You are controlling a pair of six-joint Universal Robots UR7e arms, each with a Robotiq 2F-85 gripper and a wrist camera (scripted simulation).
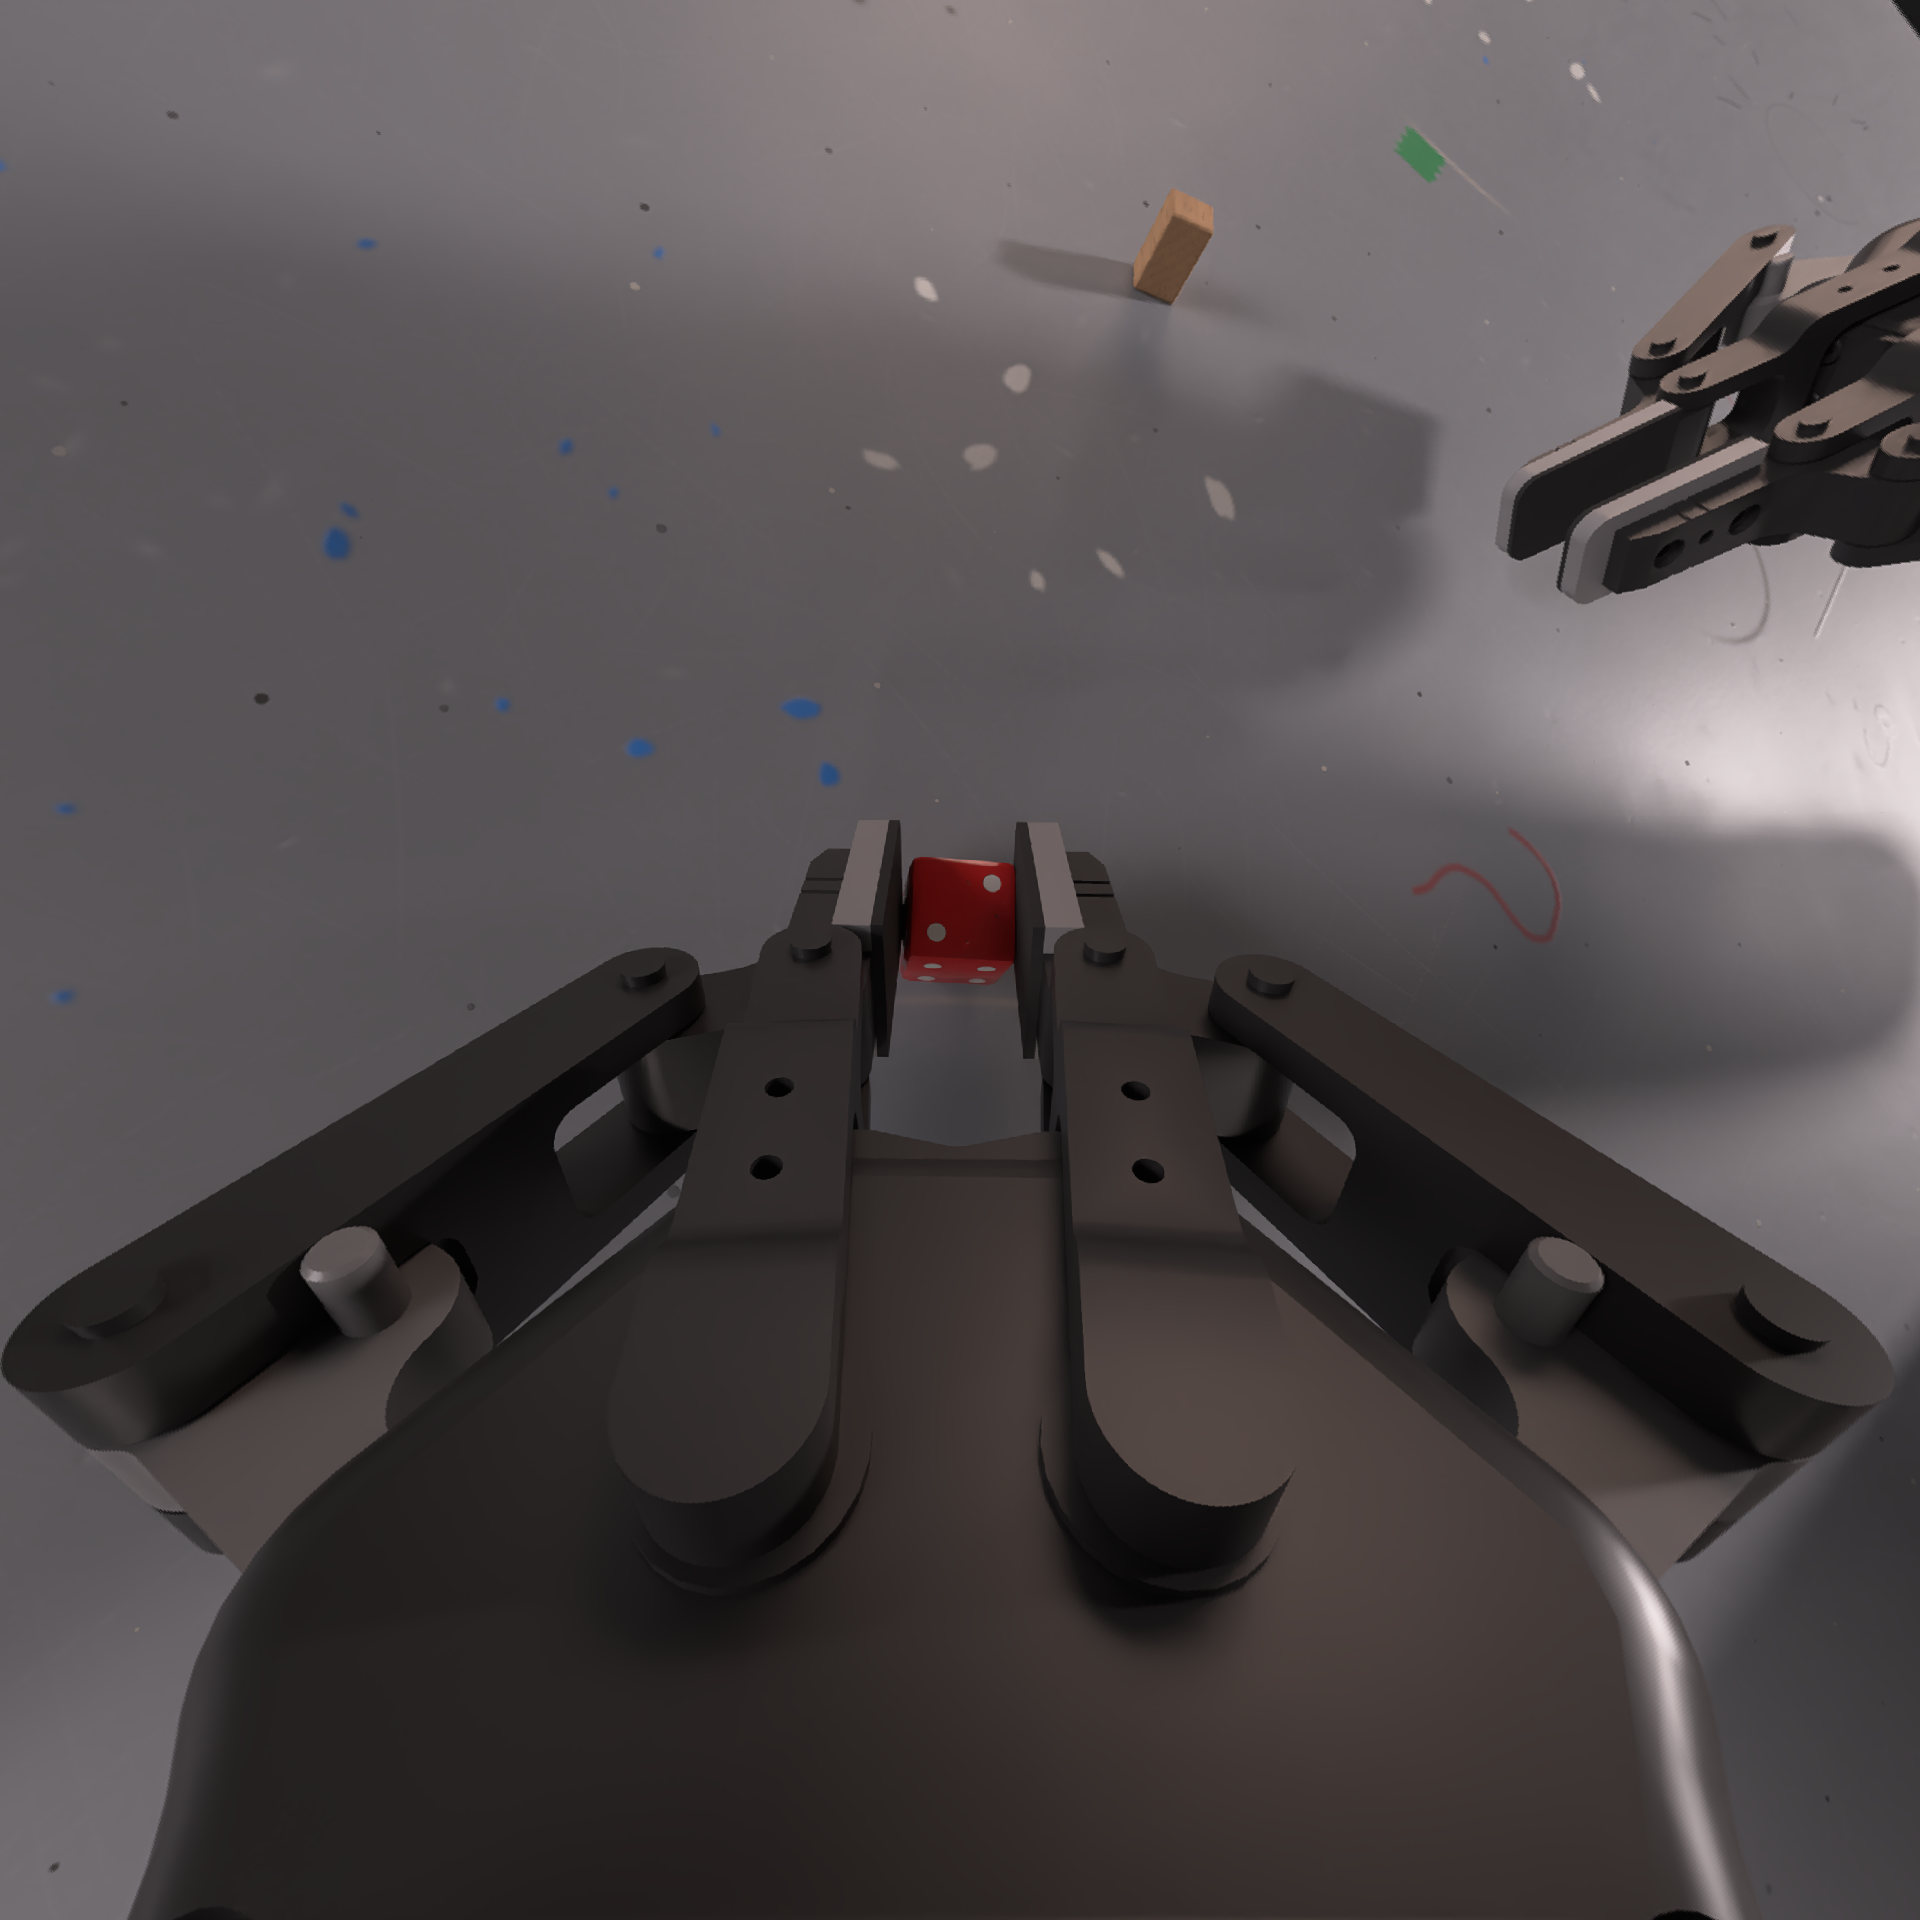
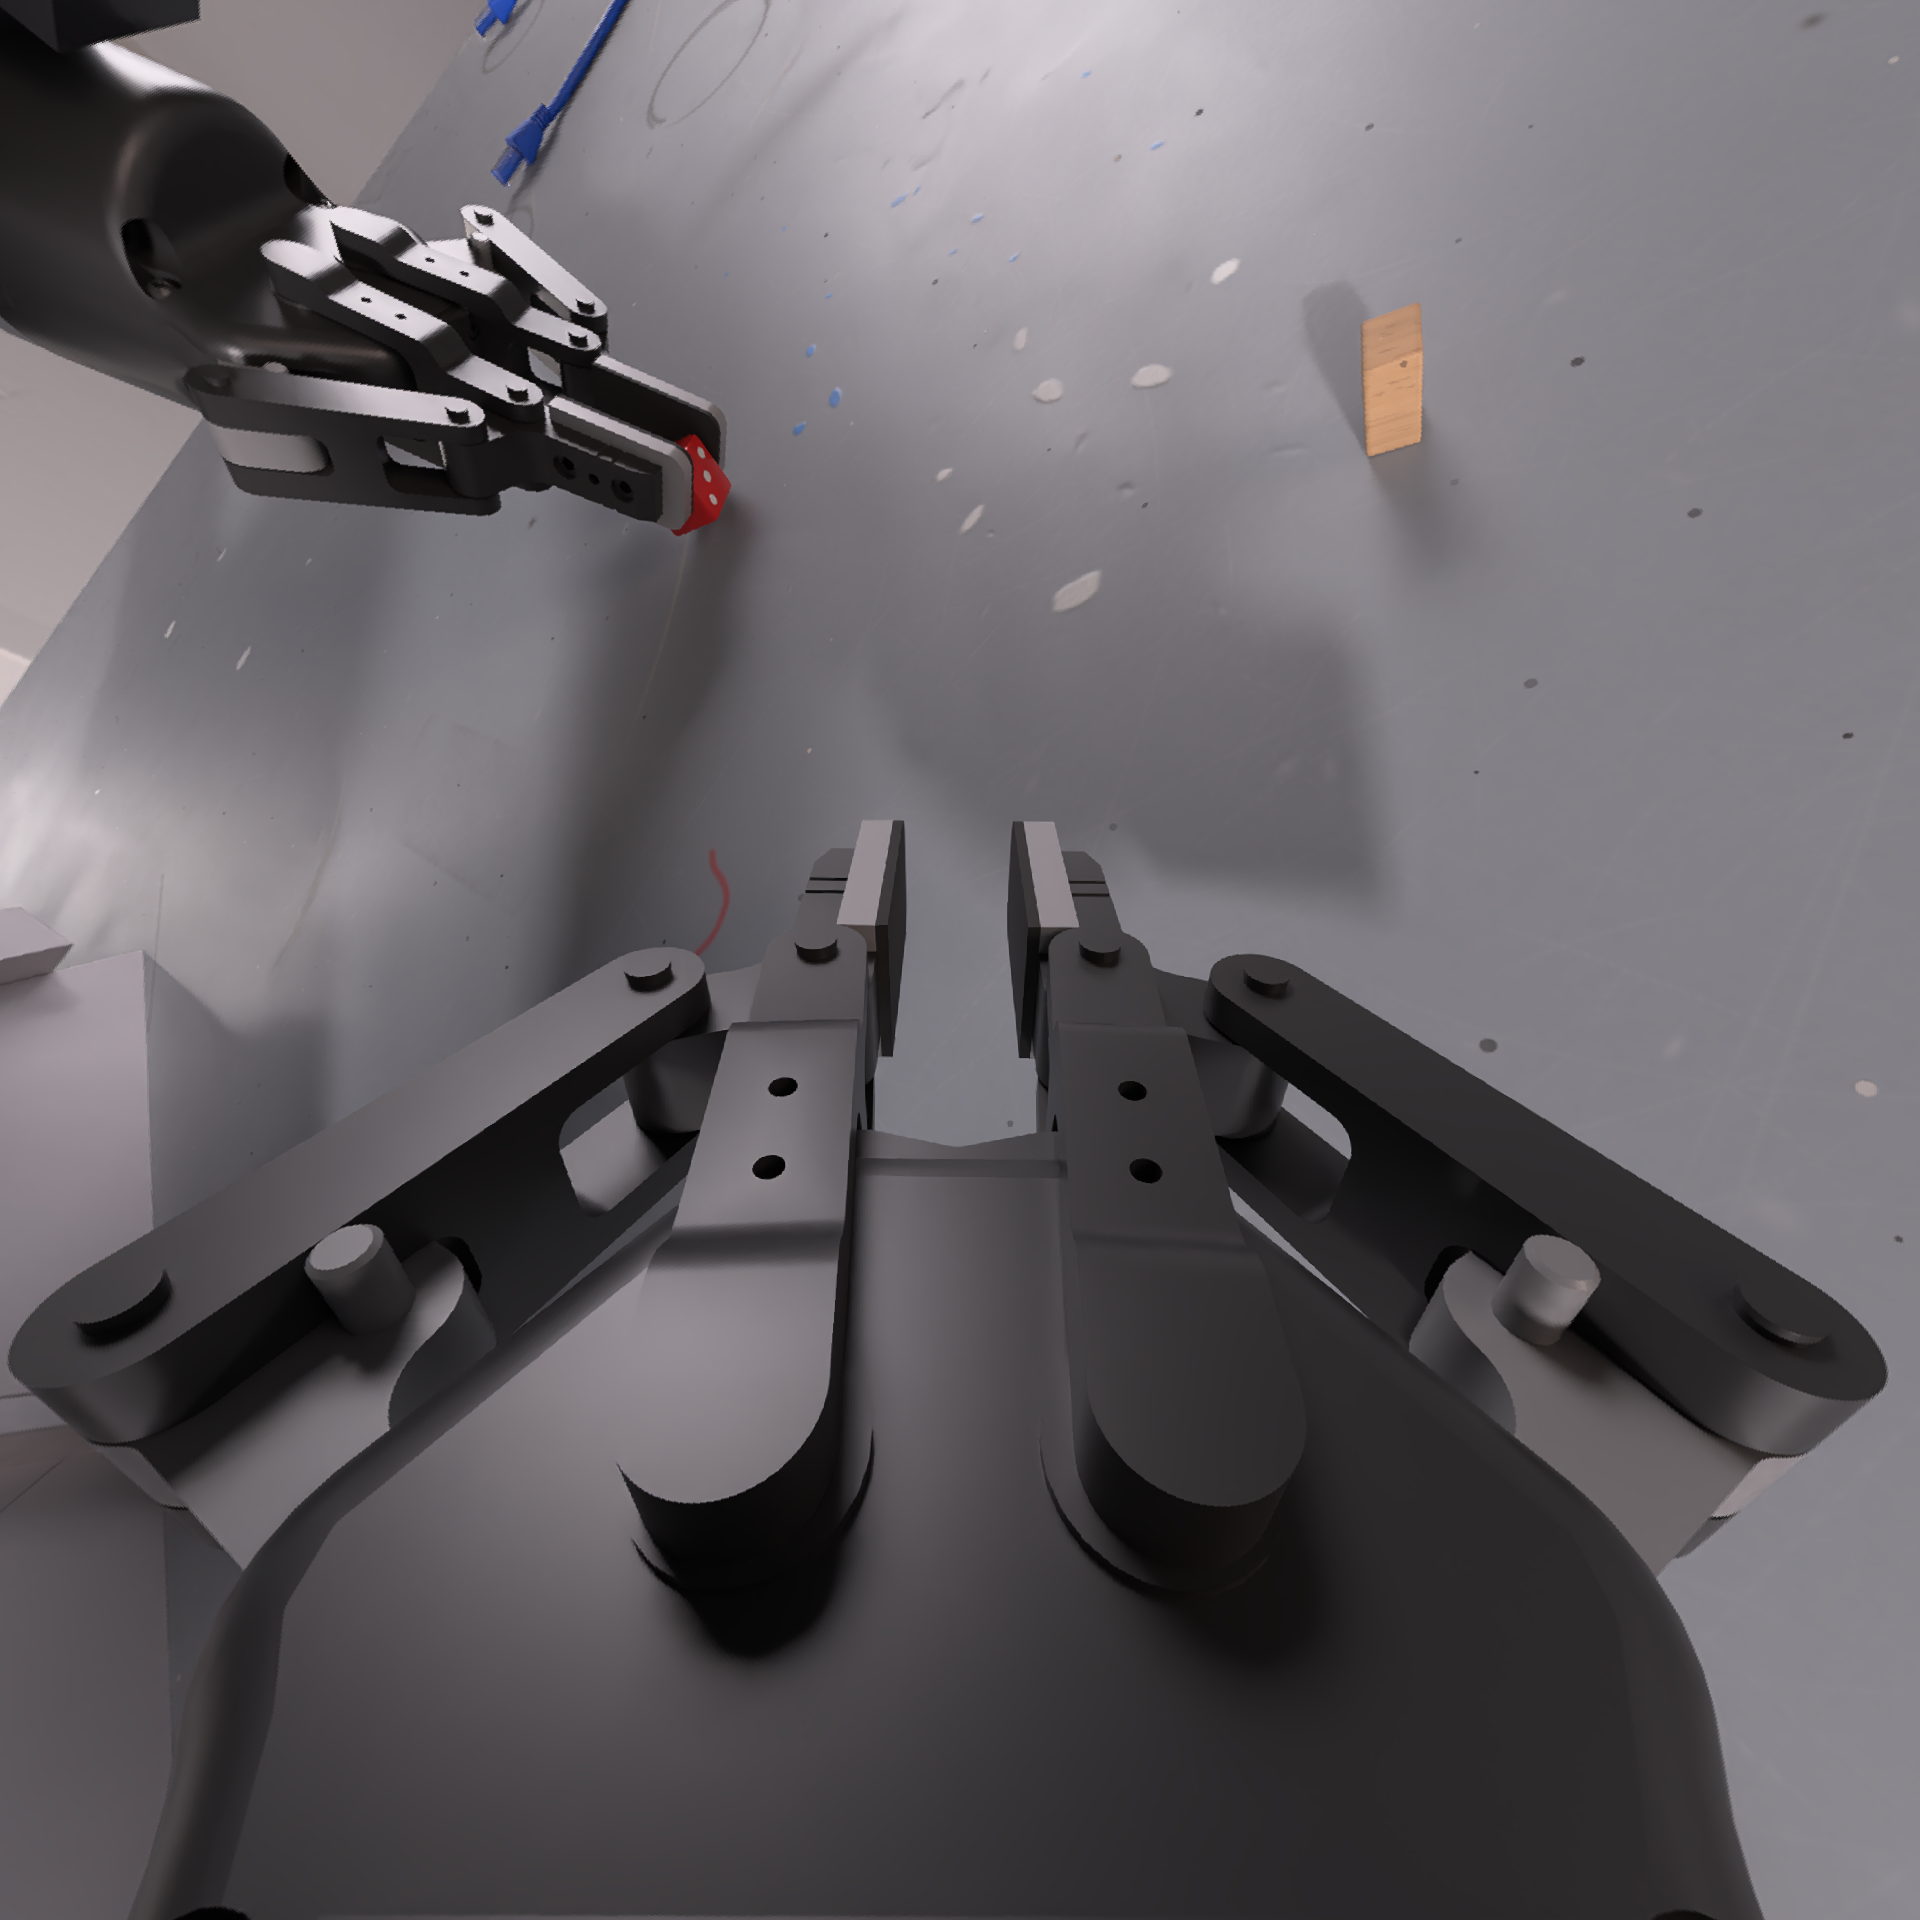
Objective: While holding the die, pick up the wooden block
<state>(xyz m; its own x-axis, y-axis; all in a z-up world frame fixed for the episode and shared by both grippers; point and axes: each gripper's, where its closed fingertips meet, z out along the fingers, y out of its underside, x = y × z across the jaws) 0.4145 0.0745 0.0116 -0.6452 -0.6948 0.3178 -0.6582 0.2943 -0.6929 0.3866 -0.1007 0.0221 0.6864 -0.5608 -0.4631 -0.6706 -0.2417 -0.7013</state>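
Note:
My left gripper (image 1: 958,844) is shut on a red die with white pips (image 1: 956,920), held between the fingertip pads above the grey table. The wooden block (image 1: 1172,247) stands upright on the table, far ahead and a little right of the left gripper. In the right wrist view the block (image 2: 1392,379) is ahead and to the right of my right gripper (image 2: 958,844), which is empty, with a narrow gap between its pads. The left gripper with the die (image 2: 709,486) shows at the upper left there. The right gripper (image 1: 1538,556) also shows at the right edge of the left wrist view.
The grey table (image 1: 520,623) is speckled with blue and white paint spots. A red thread (image 1: 1496,883) lies right of the left gripper. A green mark (image 1: 1418,154) lies beyond the block. A blue cable (image 2: 551,104) lies at the far side. A grey box (image 2: 73,1039) stands at the left.

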